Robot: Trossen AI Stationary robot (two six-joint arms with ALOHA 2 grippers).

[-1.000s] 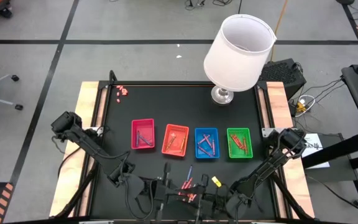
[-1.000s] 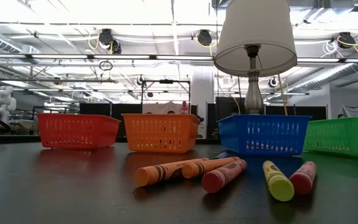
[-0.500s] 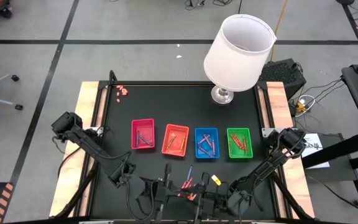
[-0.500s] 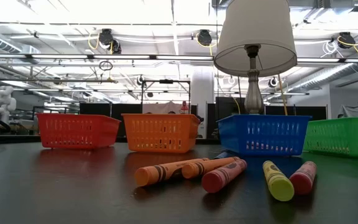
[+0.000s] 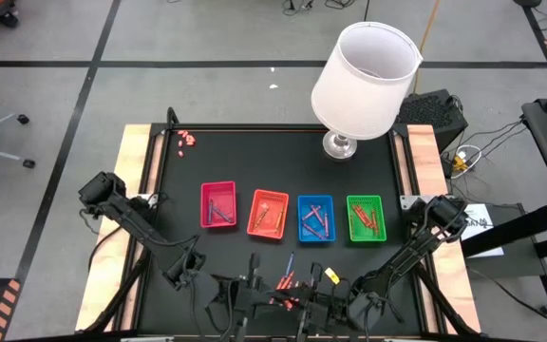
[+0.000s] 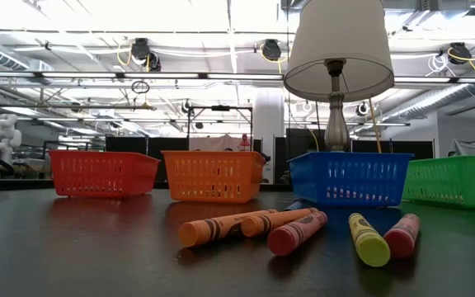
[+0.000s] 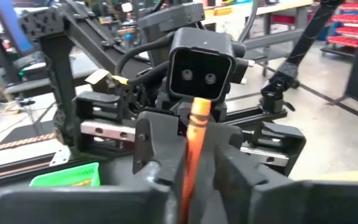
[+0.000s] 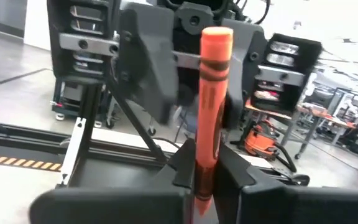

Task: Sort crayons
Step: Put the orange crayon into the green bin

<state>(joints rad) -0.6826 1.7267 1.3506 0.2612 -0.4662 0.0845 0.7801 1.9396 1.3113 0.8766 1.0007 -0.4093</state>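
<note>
At table's near edge, end effector R grips an orange crayon, L open around it; wrist views only.

Nothing here is showing words or numbers I can read. The crayons lying on the table are showing only dark bands on their wrappers, with no lettering I can make out, and the one standing in the right gripper is the same.

Left arm edged slightly nearer the table's near edge, nothing else moved
</note>
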